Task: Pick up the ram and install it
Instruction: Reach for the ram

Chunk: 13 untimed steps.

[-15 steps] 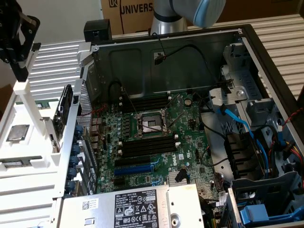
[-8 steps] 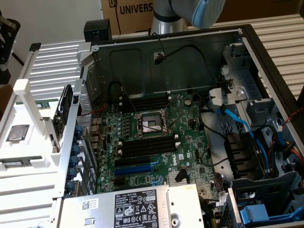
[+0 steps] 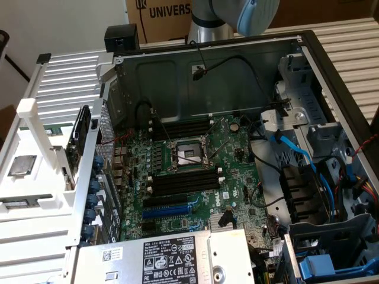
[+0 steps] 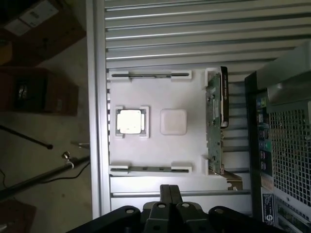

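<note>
Pressing the fingers (image 4: 165, 194) together, pinching nothing, hovering just short of the white tray (image 4: 192, 145) on the desk (image 4: 170, 29). Catching from the wrist what lies there — the ram (image 4: 148, 169) standing on its edge in the tray's nearest holder, untouched, then a processor (image 4: 130, 121), then a second stick (image 4: 148, 75) in the far holder. Taking in from the exterior view the arm (image 3: 237, 12) hanging above the open computer case (image 3: 166, 77), with black memory slots (image 3: 183, 180) flanking the socket (image 3: 188, 155) on the motherboard (image 3: 228, 171).
</note>
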{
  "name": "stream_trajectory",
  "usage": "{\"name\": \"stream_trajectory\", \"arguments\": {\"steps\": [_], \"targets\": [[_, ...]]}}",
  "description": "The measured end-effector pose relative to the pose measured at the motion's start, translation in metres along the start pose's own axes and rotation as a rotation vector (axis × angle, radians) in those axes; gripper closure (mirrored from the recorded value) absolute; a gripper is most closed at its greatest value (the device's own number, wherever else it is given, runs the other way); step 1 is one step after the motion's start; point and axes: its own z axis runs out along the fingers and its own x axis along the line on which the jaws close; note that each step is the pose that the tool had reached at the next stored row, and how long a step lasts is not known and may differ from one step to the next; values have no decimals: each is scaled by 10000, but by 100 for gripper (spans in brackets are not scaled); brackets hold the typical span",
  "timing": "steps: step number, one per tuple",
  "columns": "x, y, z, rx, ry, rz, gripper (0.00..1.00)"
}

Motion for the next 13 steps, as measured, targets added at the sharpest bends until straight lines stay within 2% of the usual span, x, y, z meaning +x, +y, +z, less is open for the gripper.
{"name": "stream_trajectory", "arguments": {"steps": [3, 4, 13], "targets": [[20, 33, 8, 27, 12, -4, 90], [66, 31, 14, 31, 44, -16, 90], [294, 24, 40, 48, 196, -58, 90]]}}
